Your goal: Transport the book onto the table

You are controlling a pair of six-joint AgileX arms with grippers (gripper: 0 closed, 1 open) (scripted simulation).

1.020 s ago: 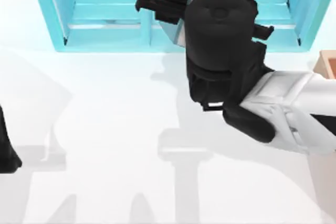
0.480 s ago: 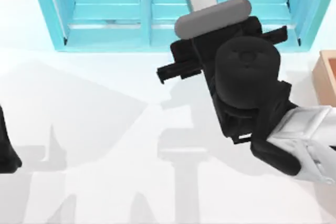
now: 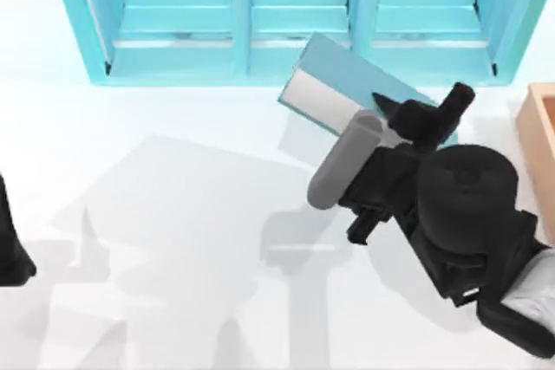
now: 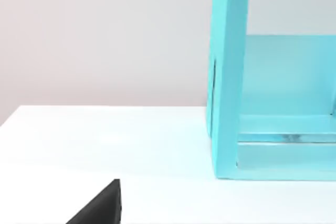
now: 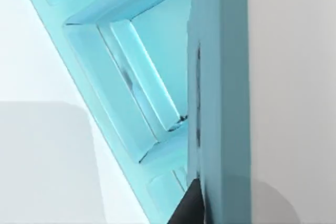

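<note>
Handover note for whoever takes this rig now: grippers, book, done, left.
Right gripper: shut on the book, at the table's right, in front of the turquoise shelf unit.
Left arm: parked at the table's left edge.
Done: book is out of the shelf, tilted, held above the table.
Left: lower it onto the table, release, retreat. Orange box sits at the right edge.

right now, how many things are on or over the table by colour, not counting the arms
light blue: 1, the book
turquoise: 1, the shelf unit
orange-tan: 1, the wooden box
total: 3
</note>
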